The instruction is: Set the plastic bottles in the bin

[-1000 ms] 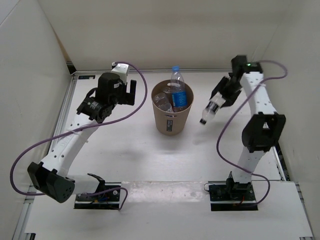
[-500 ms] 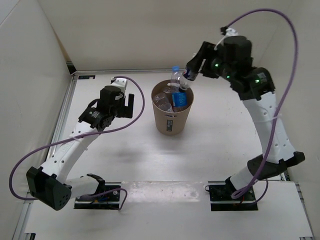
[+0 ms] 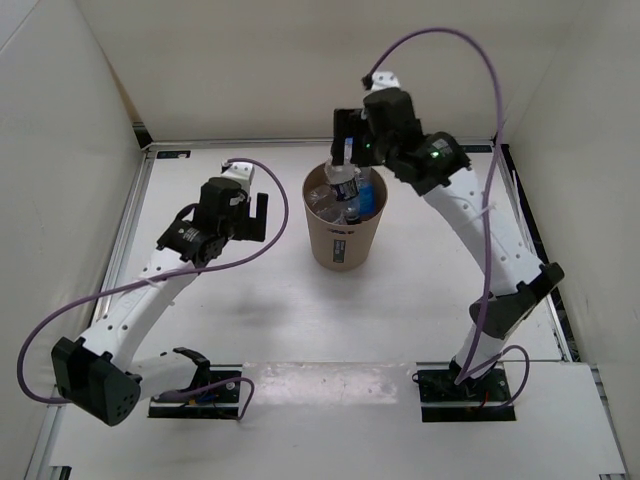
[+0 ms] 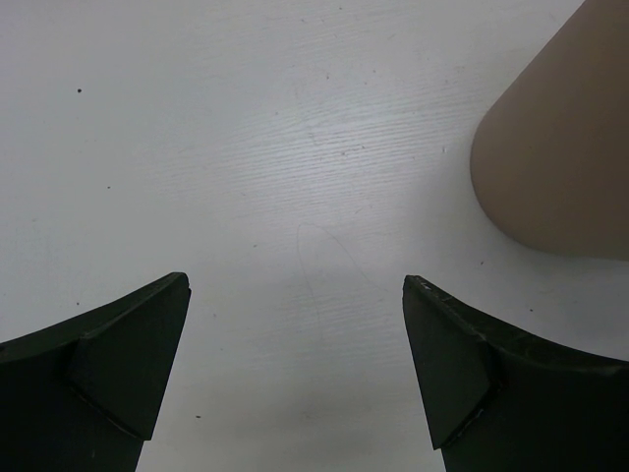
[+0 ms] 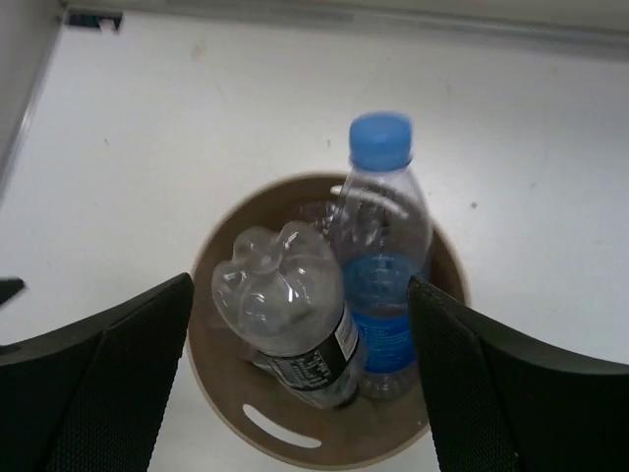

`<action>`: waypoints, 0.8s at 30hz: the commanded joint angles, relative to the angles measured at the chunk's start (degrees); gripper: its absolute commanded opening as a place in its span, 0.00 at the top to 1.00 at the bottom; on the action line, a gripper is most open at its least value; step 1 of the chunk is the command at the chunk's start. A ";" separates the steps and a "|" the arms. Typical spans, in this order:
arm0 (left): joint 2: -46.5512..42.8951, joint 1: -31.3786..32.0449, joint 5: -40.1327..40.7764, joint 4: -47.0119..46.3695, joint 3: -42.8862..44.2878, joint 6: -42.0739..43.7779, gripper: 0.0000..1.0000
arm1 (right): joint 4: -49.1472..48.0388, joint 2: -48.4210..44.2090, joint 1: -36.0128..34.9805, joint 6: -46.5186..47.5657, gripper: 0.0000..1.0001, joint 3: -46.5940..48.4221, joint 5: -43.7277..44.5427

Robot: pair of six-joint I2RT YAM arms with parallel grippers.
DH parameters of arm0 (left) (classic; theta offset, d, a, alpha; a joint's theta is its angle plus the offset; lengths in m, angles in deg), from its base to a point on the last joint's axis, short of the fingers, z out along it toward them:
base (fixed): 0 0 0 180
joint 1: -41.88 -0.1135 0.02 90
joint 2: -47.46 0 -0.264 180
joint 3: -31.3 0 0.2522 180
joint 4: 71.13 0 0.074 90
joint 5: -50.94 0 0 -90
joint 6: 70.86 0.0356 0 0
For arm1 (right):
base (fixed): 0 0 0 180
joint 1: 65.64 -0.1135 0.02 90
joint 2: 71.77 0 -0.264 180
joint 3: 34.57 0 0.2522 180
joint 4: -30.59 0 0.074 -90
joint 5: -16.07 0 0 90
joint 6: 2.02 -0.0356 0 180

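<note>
My right pincer (image 5: 300,283) hangs directly over the bin (image 3: 325,252) with its jaws wide apart and nothing clamped. Just beneath it a dark-labelled bottle (image 5: 285,305) sits base-up inside the rim, clear of both fingers. Beside that one a blue-capped bottle (image 5: 378,246) stands upright in the bin, its cap poking above the rim, and the overhead view shows at least one more clear bottle (image 3: 322,203) down on the left side. I cannot make out a fourth for certain. I judge these bottles to be empty: light, thin-walled and slick, so a hard squeeze would dent them or squirt them out. If one needs shifting I would take it across the labelled waist or just under the cap. My left pincer (image 4: 295,280) is likewise spread open and empty, hovering over bare surface (image 4: 246,147) just left of the bin's wall. Room is tightest straight down, where the raised blue cap and the rim crowd my right fingers. Lifting clear looks the safer way out, and the back wall (image 3: 300,70) stands close behind.
</note>
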 commanded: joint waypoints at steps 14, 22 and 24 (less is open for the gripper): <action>-7.85 -0.07 -2.24 -3.16 -4.77 -1.04 0.00 | 18.04 -6.61 27.85 -8.55 0.10 5.04 -32.24; -9.16 -5.77 -3.64 0.97 -1.52 -4.99 0.00 | 11.73 -18.38 37.39 -8.99 0.10 -13.52 -42.16; -11.44 -6.92 -3.03 0.18 -1.87 -5.17 0.00 | 13.04 -19.44 39.41 -8.82 0.10 -16.24 -44.34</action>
